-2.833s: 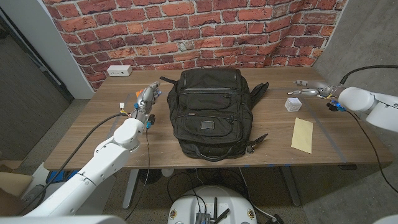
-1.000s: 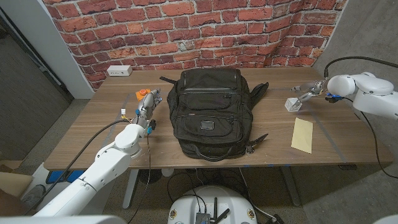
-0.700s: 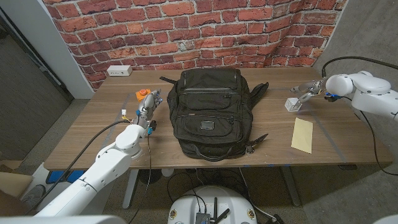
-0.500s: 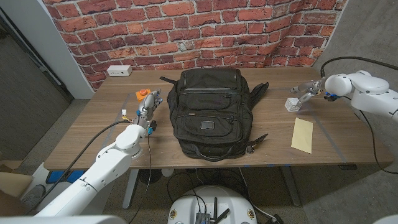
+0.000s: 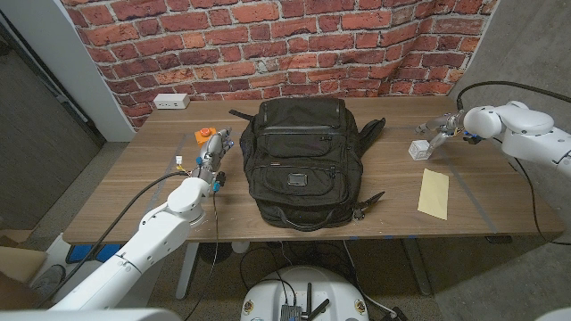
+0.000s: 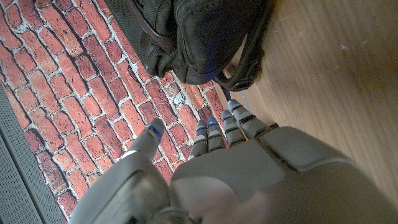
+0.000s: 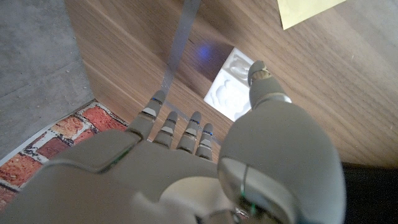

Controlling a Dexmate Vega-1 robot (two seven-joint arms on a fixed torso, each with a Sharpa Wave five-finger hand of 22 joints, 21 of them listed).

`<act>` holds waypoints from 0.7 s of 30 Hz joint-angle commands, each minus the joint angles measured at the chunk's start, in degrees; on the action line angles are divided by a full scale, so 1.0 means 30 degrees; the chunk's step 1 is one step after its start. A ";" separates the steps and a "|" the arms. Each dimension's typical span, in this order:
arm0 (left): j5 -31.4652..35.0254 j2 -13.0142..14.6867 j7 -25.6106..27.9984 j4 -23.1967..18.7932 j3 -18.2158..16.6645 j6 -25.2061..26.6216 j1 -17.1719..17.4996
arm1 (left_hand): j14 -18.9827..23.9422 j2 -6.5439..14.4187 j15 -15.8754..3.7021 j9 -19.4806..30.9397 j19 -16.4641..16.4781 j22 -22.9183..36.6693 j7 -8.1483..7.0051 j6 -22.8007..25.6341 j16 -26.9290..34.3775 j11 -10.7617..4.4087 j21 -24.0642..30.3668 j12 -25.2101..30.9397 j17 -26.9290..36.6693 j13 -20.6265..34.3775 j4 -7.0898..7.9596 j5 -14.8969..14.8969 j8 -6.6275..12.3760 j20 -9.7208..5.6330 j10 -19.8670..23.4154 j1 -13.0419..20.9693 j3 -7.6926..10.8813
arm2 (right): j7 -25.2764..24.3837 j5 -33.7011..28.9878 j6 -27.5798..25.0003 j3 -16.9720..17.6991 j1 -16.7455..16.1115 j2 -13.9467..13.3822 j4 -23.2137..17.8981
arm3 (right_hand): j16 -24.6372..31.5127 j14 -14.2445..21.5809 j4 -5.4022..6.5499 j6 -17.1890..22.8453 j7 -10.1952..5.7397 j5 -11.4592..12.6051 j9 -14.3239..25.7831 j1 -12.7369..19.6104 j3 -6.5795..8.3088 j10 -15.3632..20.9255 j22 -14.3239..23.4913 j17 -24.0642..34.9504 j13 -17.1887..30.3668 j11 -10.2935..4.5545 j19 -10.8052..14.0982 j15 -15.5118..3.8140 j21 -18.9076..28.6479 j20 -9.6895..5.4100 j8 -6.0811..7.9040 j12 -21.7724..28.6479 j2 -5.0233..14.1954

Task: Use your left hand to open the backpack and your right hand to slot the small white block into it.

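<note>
The black backpack (image 5: 299,160) lies on its back in the middle of the wooden table (image 5: 393,192), zipped closed. The small white block (image 5: 417,148) sits to its right. My right hand (image 5: 437,128) hovers just beyond the block with its fingers spread and nothing in it. In the right wrist view the thumb (image 7: 261,79) reaches over the block (image 7: 231,94), and the other fingers (image 7: 177,127) point past it. My left hand (image 5: 215,148) stands beside the backpack's left side, fingers straight, holding nothing. The left wrist view shows the hand (image 6: 249,168) short of the backpack (image 6: 199,37).
A yellow paper (image 5: 434,193) lies near the front right, below the block. A small orange item (image 5: 204,135) sits by my left hand. A white power strip (image 5: 169,102) lies at the back left, by the brick wall.
My right arm has swung in toward the block, and the hand now sits close over it. My left hand has dropped slightly nearer, uncovering the orange item. The backpack and block stay put.
</note>
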 commanded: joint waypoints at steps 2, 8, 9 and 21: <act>-0.0043 -0.0127 -0.0001 0.0242 0.0215 0.0215 -0.0332 | 0.0170 0.1028 -0.0014 0.0069 0.0112 0.0093 0.0013 0.0164 0.0067 -0.0033 0.0106 0.0034 0.0055 0.0061 0.0006 0.0053 0.0040 -0.0188 0.0138 -0.0200 0.0108 | 0.0202 -0.0719 0.0745 -0.0525 0.0628 0.0490 0.0962 | 0.0188 0.0335 0.0288 0.0437 -0.0101 -0.0212 0.0048 -0.0189 -0.0072 0.0677 0.0060 0.0164 0.0095 -0.0164 0.0294 -0.0188 0.0039 0.0021 0.0290 0.0223 -0.0318; -0.0080 -0.0178 0.0065 0.0232 0.0305 0.0343 -0.0362 | 0.0168 0.1027 -0.0022 0.0070 0.0113 0.0093 0.0013 0.0151 0.0063 -0.0007 0.0105 0.0036 0.0056 0.0062 0.0011 0.0051 0.0034 -0.0179 0.0155 -0.0222 0.0134 | 0.0238 -0.0997 0.1023 -0.0756 0.0764 0.0594 0.1185 | 0.0271 0.0452 0.0366 0.0807 -0.0171 -0.0363 0.0059 -0.0234 -0.0121 0.0946 0.0063 0.0224 0.0137 -0.0228 0.0375 -0.0253 0.0019 -0.0037 0.0466 0.0263 -0.0359; -0.0077 -0.0195 0.0028 0.0266 0.0316 0.0270 -0.0366 | 0.0164 0.1027 -0.0026 0.0070 0.0114 0.0094 0.0008 0.0153 0.0062 -0.0010 0.0105 0.0034 0.0057 0.0062 0.0013 0.0051 0.0034 -0.0188 0.0153 -0.0227 0.0139 | 0.0231 -0.1036 0.1026 -0.0777 0.0766 0.0608 0.1198 | 0.0281 0.0469 0.0369 0.0811 -0.0162 -0.0374 0.0060 -0.0234 -0.0125 0.0961 0.0063 0.0228 0.0140 -0.0219 0.0388 -0.0243 0.0020 -0.0050 0.0470 0.0264 -0.0363; -0.0040 -0.0238 0.0104 0.0215 0.0439 0.0331 -0.0408 | 0.0171 0.1019 -0.0032 0.0072 0.0119 0.0094 0.0006 0.0159 0.0061 -0.0033 0.0105 0.0026 0.0060 0.0064 0.0028 0.0047 0.0036 -0.0194 0.0153 -0.0272 0.0181 | -0.0533 -0.1481 0.0983 -0.0937 0.0616 0.0804 0.1429 | 0.0460 0.0780 0.0431 0.1103 -0.0108 -0.0604 0.0079 -0.0279 -0.0226 0.1500 0.0068 0.0316 0.0217 -0.0272 0.0587 -0.0462 0.0014 -0.0197 0.0641 0.0361 -0.0488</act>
